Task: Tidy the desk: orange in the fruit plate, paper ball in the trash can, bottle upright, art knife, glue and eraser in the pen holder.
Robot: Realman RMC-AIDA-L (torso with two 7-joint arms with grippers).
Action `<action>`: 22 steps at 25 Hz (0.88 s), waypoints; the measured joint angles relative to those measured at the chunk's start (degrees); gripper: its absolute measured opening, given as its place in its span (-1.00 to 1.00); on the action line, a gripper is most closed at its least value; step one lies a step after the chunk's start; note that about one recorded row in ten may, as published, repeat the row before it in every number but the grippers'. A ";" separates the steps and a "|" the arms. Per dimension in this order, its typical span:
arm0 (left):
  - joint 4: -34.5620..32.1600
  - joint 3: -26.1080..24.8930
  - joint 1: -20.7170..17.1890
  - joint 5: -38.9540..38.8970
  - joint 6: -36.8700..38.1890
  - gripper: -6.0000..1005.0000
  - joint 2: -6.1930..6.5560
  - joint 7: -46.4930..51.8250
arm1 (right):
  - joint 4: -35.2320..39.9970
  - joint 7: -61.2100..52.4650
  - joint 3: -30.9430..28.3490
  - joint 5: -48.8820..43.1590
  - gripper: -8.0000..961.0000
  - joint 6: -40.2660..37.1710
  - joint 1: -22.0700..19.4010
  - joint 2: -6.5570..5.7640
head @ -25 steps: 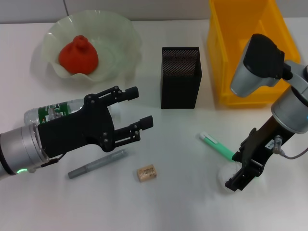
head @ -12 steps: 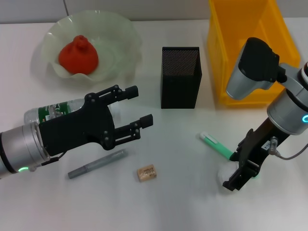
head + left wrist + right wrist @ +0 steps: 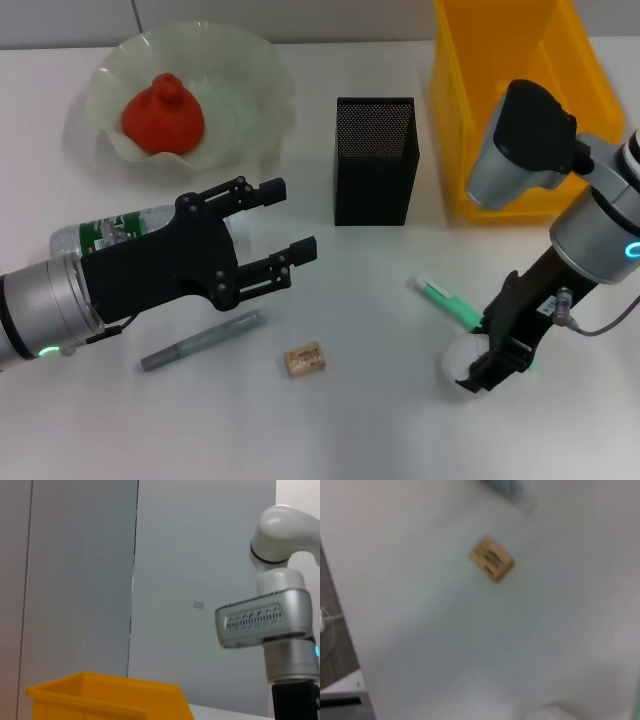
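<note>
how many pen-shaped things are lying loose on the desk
2. A grey pen-like stick lies near the front, just below the left gripper. A green one lies right of centre, its near end passing under the right gripper. More could be hidden inside the pen holder.

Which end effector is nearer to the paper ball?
Right. The right end effector is down at the paper ball; the left end effector, open, hovers across the desk beyond the eraser.
</note>
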State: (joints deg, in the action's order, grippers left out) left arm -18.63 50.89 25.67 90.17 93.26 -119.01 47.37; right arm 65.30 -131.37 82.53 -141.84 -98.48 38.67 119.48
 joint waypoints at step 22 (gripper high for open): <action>0.78 0.00 -0.01 -1.03 -0.18 0.45 0.01 -1.58 | -7.48 36.79 -31.31 50.47 0.05 2.30 -18.05 -0.19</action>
State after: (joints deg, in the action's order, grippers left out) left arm -17.85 50.89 25.65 89.15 93.07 -118.99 45.79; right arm 57.82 -94.58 51.22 -91.36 -96.18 20.62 119.28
